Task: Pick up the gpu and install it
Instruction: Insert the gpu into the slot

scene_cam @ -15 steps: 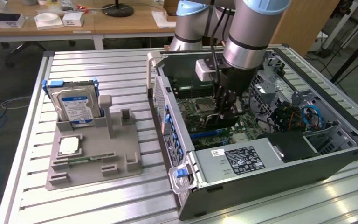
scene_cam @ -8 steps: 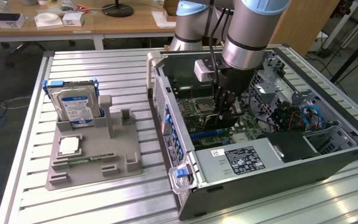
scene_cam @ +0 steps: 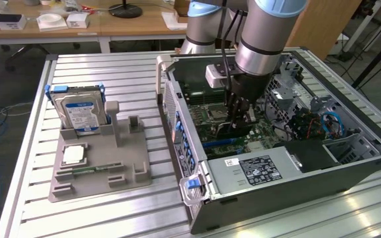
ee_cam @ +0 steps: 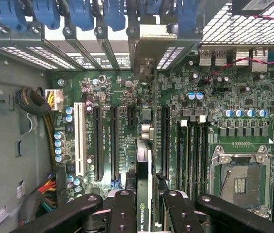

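My gripper reaches down into the open computer case, over the green motherboard. It is shut on the gpu, a thin green card that the wrist view shows edge-on between the two black fingers. The card stands upright among the long black expansion slots of the motherboard. Its silver end bracket lies against the case's rear slot openings under the blue clips. Whether its edge sits in a slot is hidden. In the exterior view the gpu is a dark shape under the fingers.
A grey parts holder on the slatted table carries a silver blue-labelled hard drive, a processor chip and a small RAM stick. Inside the case are the power supply, the drive cage and loose cables.
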